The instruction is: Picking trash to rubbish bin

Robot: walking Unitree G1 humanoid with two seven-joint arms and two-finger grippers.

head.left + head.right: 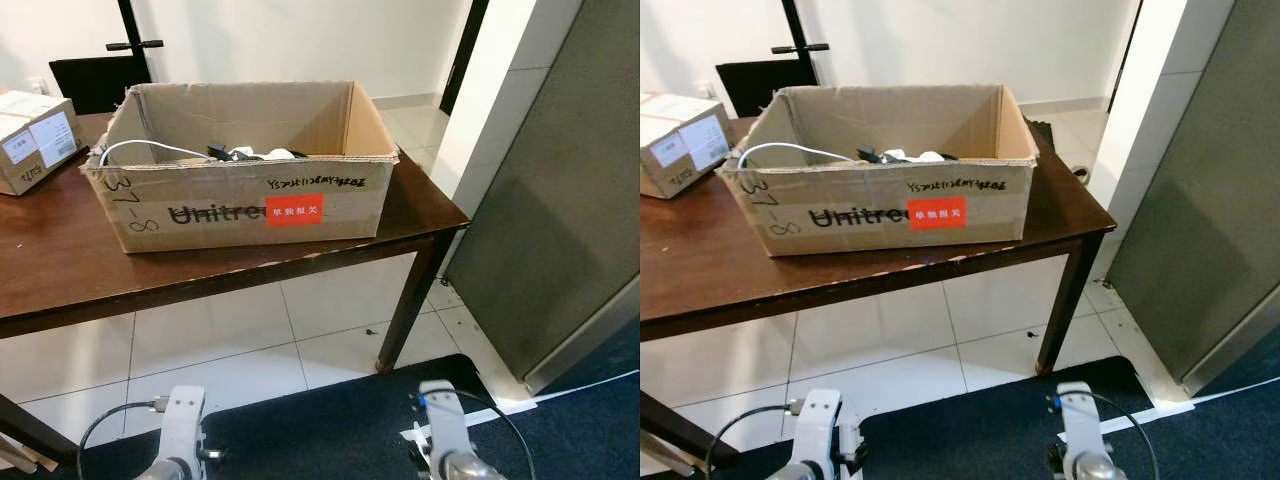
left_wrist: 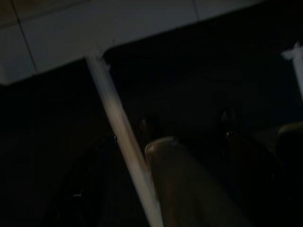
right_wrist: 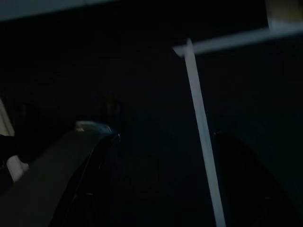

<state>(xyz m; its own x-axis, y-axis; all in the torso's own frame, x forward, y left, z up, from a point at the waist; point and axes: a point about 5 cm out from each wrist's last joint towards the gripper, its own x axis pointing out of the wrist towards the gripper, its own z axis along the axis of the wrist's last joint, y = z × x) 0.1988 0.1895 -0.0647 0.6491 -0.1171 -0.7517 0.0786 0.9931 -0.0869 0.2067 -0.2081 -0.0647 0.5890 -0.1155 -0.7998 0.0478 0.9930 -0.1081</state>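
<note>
A: Where are the end effectors?

B: Both arms hang low at the robot's sides. The left end effector (image 2: 161, 156) and right end effector (image 3: 156, 156) point down over a dark mat (image 1: 330, 420) with pale tape lines. The wrist pictures are too dark; I cannot tell whether the fingers are spread or closed, and nothing seems held.

A: And the trash?

B: Likely inside the open cardboard box (image 1: 240, 205) on the brown tabletop (image 1: 60, 260), well ahead of the arms. Over its rim I see a white cable (image 1: 140, 150) and some black and white bits (image 1: 250, 153). No rubbish bin can be made out.

A: How would they handle?

B: My guess: light, and the cable limp and springy. Pinch it at a bunched loop, not a loose end, so it doesn't trail or snag the box wall. A smaller box (image 1: 35, 140) sits at the tabletop's far left
</note>
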